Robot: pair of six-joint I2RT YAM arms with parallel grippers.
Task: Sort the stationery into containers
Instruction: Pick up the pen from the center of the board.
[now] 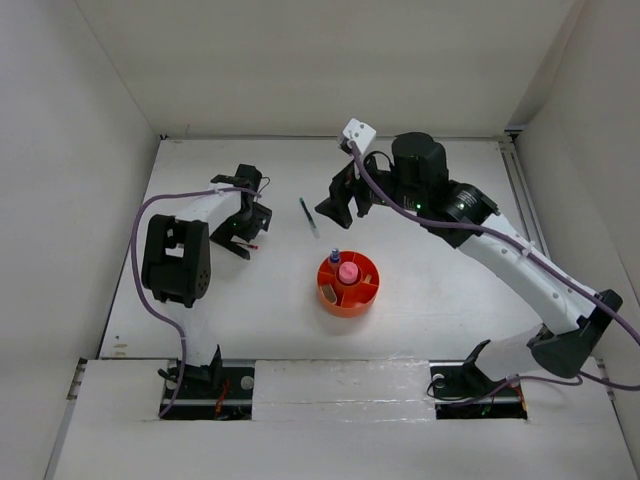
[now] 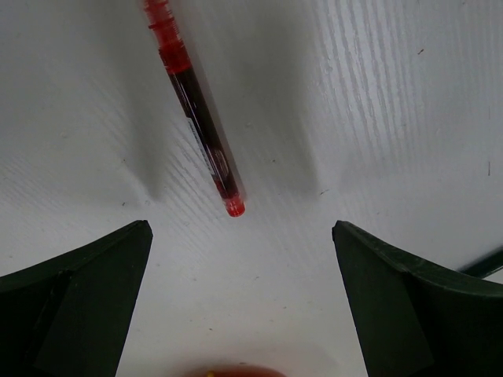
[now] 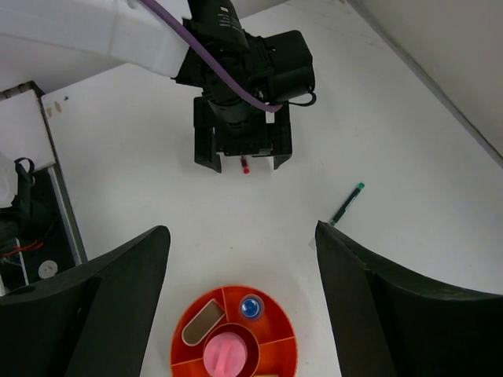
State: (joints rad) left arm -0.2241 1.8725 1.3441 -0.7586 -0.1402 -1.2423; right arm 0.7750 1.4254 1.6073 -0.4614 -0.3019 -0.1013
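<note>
The left tool (image 2: 240,236) hangs wide open over the red pen (image 2: 200,118) lying on the table (image 2: 393,118), well left of the orange tray (image 1: 345,307) — it should centre on the barrel and lower fully before closing — while the right tool (image 3: 241,232) hovers parted and empty.

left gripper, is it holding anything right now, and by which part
Nothing is held. The left gripper is open, and the red pen lies loose just ahead of it, untouched. The right gripper is open and empty too.
</note>
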